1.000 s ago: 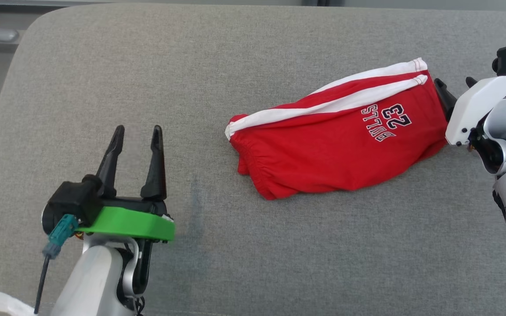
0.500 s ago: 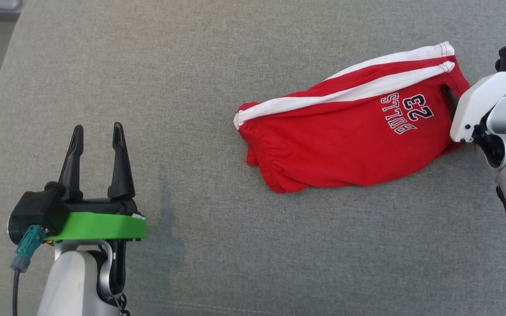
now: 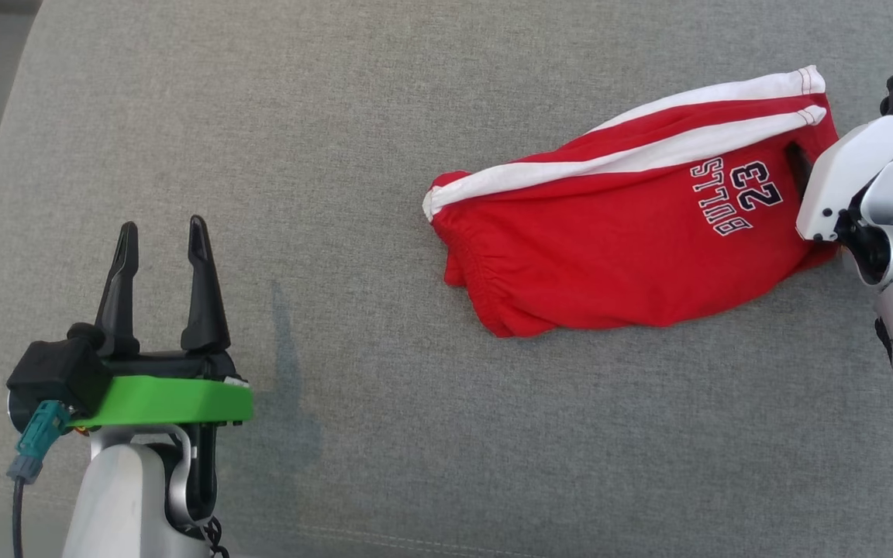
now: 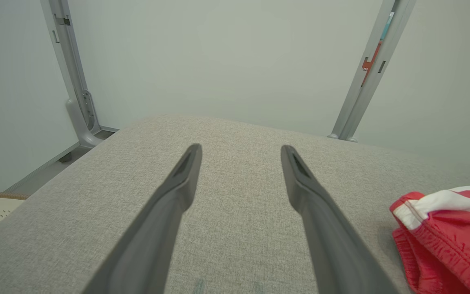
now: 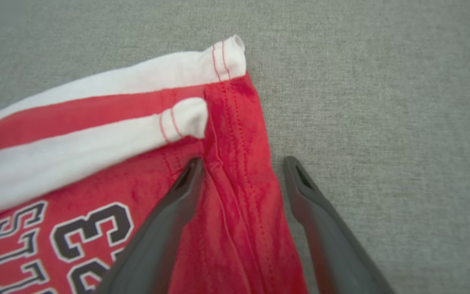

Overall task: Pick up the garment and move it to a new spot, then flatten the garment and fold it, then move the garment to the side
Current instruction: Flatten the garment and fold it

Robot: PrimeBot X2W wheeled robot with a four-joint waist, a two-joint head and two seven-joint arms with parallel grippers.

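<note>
**Right hand spread across the hem of the red shorts, left hand wide over bare bench**

In the head view we see the garment (image 3: 632, 232), a pair of red shorts with two white side stripes and the print "BULLS 23". It lies in the upper right of the frame on the grey upholstered bench (image 3: 415, 434). It is crumpled and roughly doubled over. The gathered waistband points toward the frame's centre and the leg hem toward the right edge.

At that hem we find the right hand (image 5: 243, 161), with its jaws spread wide. In the right wrist view one dark finger (image 5: 165, 216) lies over the red cloth just below the end of the lower white stripe. The other stands over bare grey fabric just beside the hem. The edge of the cloth runs between the two, and nothing is clamped. We cannot tell whether the tips press down on the surface.

The left hand (image 3: 162, 225) sits at the lower left of the head view, well apart from the shorts. Its fingers are spread and nothing is between them. A green collar (image 3: 167, 399) rings its wrist. In the left wrist view the waistband end of the shorts shows at the lower right, and two grey metal posts (image 4: 74, 81) rise against a pale wall beyond the bench.

A faint dark smudge (image 3: 287, 372) marks the fabric just right of the left hand.
</note>
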